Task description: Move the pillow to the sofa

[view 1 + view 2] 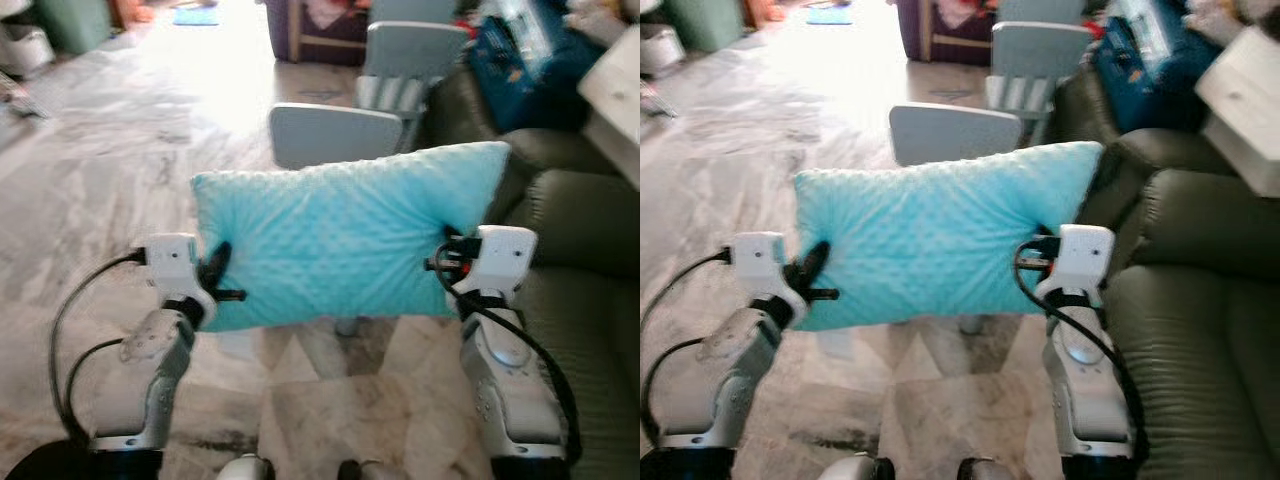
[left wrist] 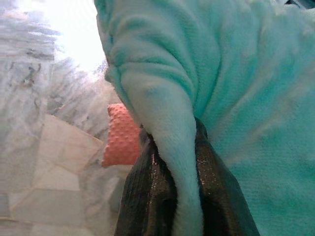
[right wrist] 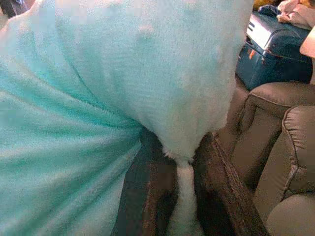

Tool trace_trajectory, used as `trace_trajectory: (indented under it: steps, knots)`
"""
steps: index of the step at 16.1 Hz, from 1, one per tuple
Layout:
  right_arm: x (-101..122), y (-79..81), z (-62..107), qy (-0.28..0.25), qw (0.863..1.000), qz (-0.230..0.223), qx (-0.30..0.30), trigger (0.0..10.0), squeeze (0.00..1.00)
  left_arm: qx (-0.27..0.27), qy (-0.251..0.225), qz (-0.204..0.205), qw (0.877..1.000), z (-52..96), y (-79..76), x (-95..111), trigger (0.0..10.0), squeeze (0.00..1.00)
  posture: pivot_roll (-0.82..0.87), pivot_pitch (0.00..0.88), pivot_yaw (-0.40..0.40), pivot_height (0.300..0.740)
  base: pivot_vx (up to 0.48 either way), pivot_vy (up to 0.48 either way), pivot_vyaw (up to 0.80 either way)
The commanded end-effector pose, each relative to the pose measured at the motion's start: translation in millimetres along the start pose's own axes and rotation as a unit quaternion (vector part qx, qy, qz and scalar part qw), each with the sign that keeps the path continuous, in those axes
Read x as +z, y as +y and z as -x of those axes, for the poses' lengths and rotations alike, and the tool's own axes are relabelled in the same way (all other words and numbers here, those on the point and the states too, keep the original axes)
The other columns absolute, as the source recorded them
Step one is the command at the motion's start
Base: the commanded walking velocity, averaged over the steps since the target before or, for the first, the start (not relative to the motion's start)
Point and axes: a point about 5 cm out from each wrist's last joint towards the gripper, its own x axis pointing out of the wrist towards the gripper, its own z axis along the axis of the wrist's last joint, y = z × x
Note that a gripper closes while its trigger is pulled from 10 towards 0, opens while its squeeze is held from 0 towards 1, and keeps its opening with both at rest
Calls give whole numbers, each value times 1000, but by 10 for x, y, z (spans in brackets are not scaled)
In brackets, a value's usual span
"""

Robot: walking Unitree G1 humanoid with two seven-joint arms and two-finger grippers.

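You are in the carry step: the pillow point(image 1: 340, 240) is off the floor and held in the air between the two pincers, not yet on the sofa point(image 1: 585, 300).

The left pincer point(image 1: 218, 278) is clenched on the pillow's short edge on its own side. In the left wrist view, a fold of turquoise fabric is pinched between the two black fingers point(image 2: 147, 196). The right pincer point(image 1: 447, 262) is clenched on the opposite short edge. In the right wrist view, a thin tail of the fabric runs down between its fingers point(image 3: 221, 191). The pillow spans the gap from one pincer to the other, long side roughly level, and its far upper corner rises above the right pincer.

The sofa, olive green, lies just outboard of the right pincer and extends ahead of it. A grey chair point(image 1: 335, 132) stands beyond the pillow, ahead of both pincers. A pink cushion point(image 2: 123, 142) lies on the marble floor point(image 1: 100, 190) below the left pincer.

Next move, as a judgement: turn or step the body toward the right pincer's side until the pillow hangs over the seat cushion. Keep both grips closed during the swing, since each holds only a small pinch of fabric. Lower the pillow onto the seat, then release both pincers.
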Motion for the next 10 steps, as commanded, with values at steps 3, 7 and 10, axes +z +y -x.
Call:
trace_trajectory:
  steps: [3, 7, 10]
  knots:
    - [50, -64, -14, -9, 1000, 8, -7, 10000, 0, -7, -4, -4, 1000, -2, -60, 5, 10000, 0, -30, 153, -48, 740, 0, 0, 0]
    - [49, -68, -18, -7, 1000, 11, -6, 10000, 0, -6, -3, 3, 1000, 1, -67, -12, 10000, 0, -31, 153, -48, 740, 0, 0, 0]
    - [44, -66, -17, -6, 1000, 12, -5, 10000, 0, -7, -1, -5, 1000, 0, -65, -19, 10000, 0, -32, 155, -50, 740, 0, 0, 0]
